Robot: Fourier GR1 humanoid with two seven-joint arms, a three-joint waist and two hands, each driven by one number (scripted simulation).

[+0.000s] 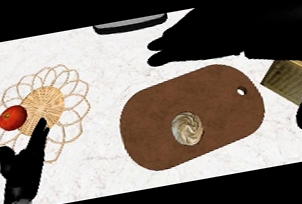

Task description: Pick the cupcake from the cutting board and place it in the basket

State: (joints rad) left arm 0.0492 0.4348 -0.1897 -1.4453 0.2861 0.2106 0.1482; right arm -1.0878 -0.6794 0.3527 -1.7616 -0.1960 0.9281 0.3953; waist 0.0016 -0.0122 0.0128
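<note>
- Your cupcake (188,128) sits on the brown cutting board (211,88), a little below the board's middle, with nothing touching it.
- The board lies on the white marbled counter (101,57), right of centre, with a small hole (241,91) near its right edge.
- The basket (60,102), an open wire loop shape with a woven centre, lies on the counter at your left, well apart from the board.
- A tomato (12,118) already rests in the basket, on its left side.
- Your left hand (26,164) shows at the lower left, fingers straight and relaxed, holding nothing, its tips overlapping the basket's lower edge.
- Your right hand (196,40) shows as a dark shape above the board's upper edge, fingers pointing left; you cannot tell whether it is open or closed.
- A dark grey object (130,24) lies at the counter's far edge.
</note>
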